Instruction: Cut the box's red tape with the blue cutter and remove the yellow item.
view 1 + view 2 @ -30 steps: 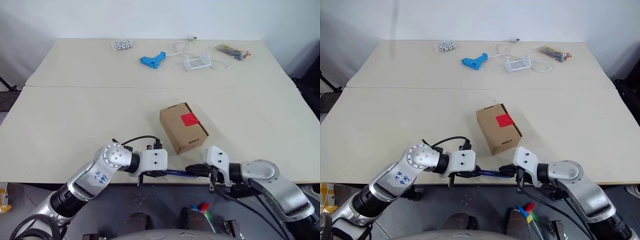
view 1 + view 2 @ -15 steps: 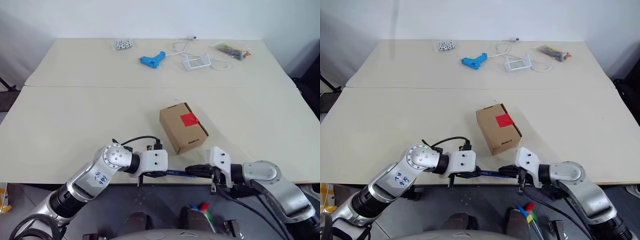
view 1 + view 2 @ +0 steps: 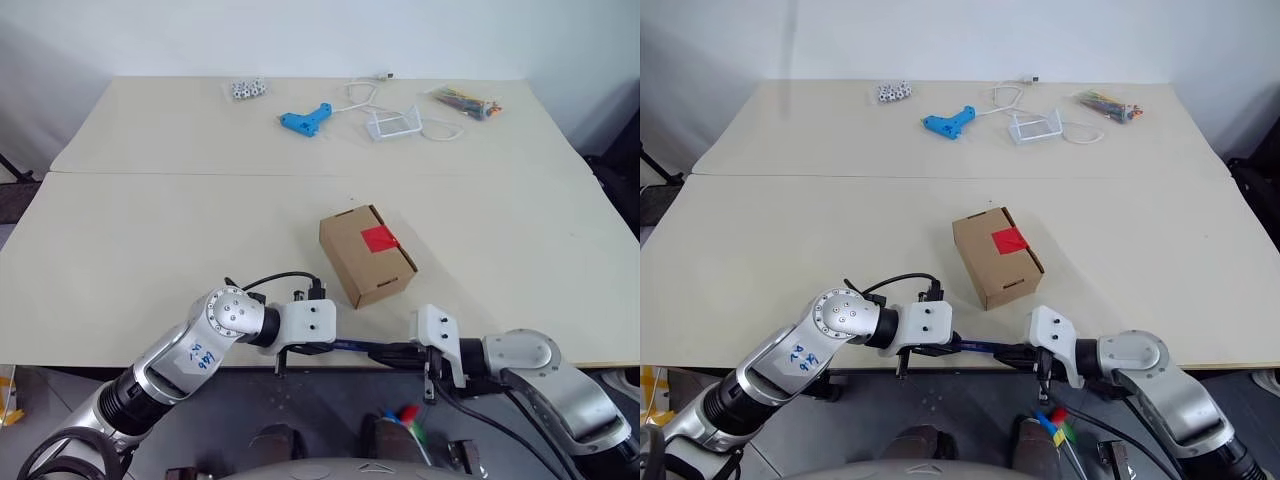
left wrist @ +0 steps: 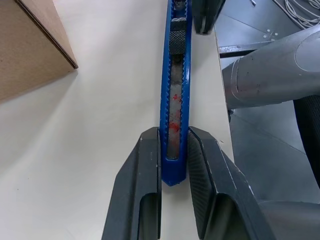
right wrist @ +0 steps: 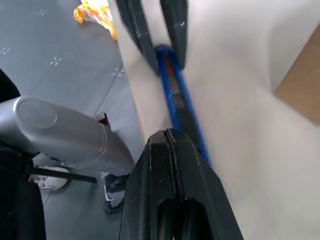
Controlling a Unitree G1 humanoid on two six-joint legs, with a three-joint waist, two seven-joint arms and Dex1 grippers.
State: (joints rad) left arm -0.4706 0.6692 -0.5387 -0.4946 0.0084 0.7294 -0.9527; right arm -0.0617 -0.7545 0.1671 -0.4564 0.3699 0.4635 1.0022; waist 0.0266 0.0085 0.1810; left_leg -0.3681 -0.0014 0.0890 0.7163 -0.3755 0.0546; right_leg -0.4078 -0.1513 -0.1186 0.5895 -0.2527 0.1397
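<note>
The left end effector point(image 4: 172, 165) clamps one end of the blue cutter point(image 4: 176, 90), lying along the table's point(image 3: 150, 250) near edge, while the closed, empty right end effector point(image 5: 172, 145) sits at its far end, the box point(image 3: 366, 254) just beyond.

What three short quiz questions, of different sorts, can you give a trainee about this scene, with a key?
1. True or false: the red tape on the box is already cut.
2. Which gripper clamps the blue cutter? A) left B) right C) neither
3. Fill in: the right gripper is ____.

Key: 1. False, it looks whole. 2. A, the left gripper clamps its end. 3. Shut, at the cutter's other end.
</note>
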